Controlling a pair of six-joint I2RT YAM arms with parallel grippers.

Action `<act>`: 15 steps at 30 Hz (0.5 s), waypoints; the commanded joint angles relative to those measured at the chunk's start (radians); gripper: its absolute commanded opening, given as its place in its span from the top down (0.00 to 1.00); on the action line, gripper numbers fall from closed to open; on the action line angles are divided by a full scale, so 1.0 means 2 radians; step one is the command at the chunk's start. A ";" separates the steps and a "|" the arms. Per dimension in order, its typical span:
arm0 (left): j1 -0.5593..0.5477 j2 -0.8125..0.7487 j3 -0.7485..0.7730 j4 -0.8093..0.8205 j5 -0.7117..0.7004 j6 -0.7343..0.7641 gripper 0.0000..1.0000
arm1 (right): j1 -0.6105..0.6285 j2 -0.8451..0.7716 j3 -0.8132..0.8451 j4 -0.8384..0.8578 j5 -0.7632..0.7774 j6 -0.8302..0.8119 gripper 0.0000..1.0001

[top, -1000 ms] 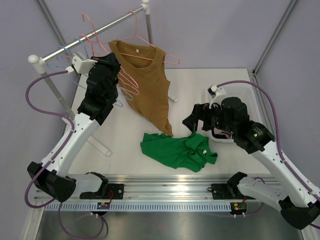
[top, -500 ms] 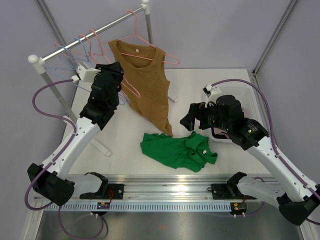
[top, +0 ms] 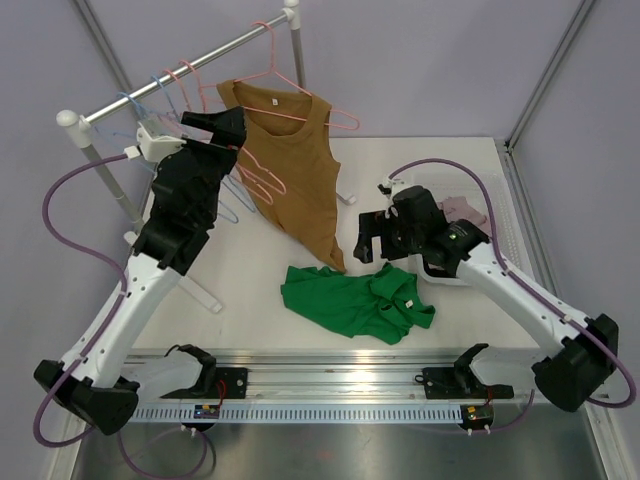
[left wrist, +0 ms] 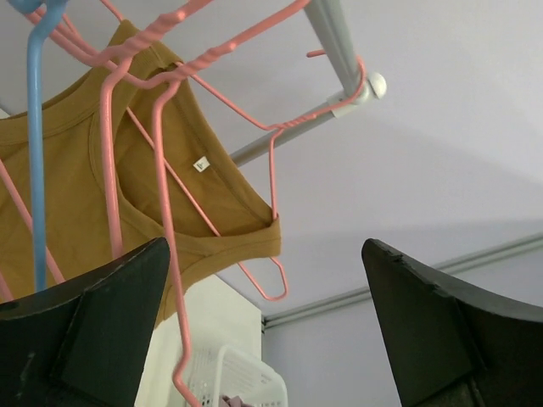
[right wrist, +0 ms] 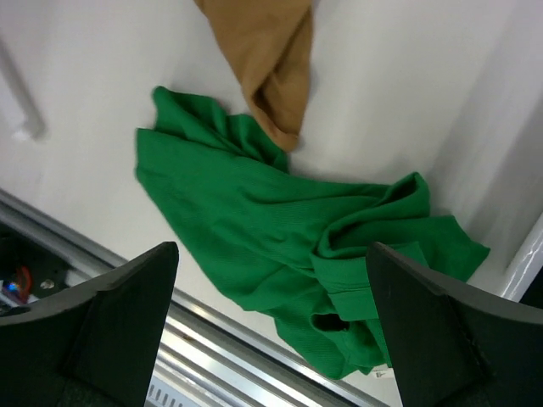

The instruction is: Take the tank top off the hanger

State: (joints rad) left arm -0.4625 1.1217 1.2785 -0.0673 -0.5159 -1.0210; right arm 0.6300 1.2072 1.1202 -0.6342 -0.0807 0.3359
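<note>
Mounted high behind the two arm bases, which sit along its 6 o'clock edge, the top camera looks down and forward over the whole white table (top: 450, 160) from well back, with the clothes rail (top: 230, 43) at 11 o'clock. The left wrist camera, raised close beneath that rail, looks across toward the wall. It shares the rail and the brown tank top (top: 295, 170) with the top view, and a white basket (left wrist: 242, 377) shows at its 6 o'clock. The right wrist camera faces down at a slant from nearby. It shares the green shirt (top: 350, 300) with the top view, with the tank top's hem at its 12 o'clock.
</note>
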 commanded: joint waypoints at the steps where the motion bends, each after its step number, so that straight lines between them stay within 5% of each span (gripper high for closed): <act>1: 0.000 -0.036 0.020 -0.027 0.036 0.001 0.01 | 0.013 0.041 0.015 -0.030 0.076 0.005 0.00; 15: 0.000 -0.210 -0.027 -0.107 0.153 0.089 0.01 | 0.121 0.192 -0.061 0.003 0.138 0.076 0.00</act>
State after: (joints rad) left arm -0.4625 0.7345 1.2156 -0.2092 -0.3012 -0.9413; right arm 0.8295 1.5570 1.0241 -0.6666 0.1570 0.4301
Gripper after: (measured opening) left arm 0.987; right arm 0.993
